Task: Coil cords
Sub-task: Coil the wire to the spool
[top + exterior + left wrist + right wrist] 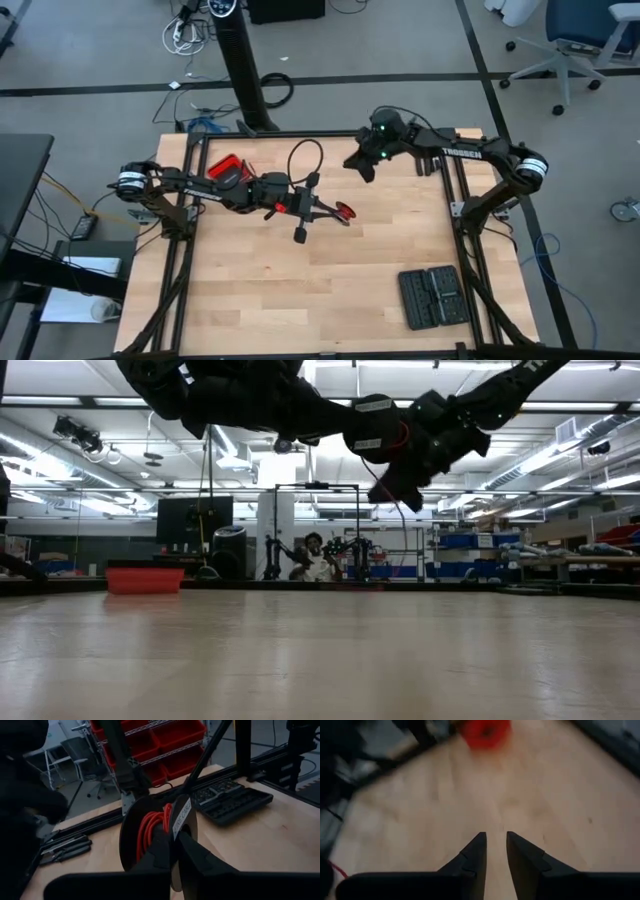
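The cord is a thin red wire (149,827) wound on a black spool (131,827) with a white label. My left gripper (335,210) is shut on the spool and holds it above the middle of the table; the high view shows the wire as a red patch (345,210). My right gripper (362,170) hovers just beyond it toward the far edge. In the right wrist view its fingers (495,836) stand slightly apart with only bare table between them. My left gripper pinches the spool's labelled flange (182,817) between its two fingers. One finger (159,847) reaches into the groove over the red wire; the other (197,855) lies on the flange's outer face. The spool is clear of the table, flanges on edge.
A red box with a black top (228,170) sits at the far left of the table. A black tool case (432,295) lies near the right front corner. Bare wood spreads across the middle and near left (250,300).
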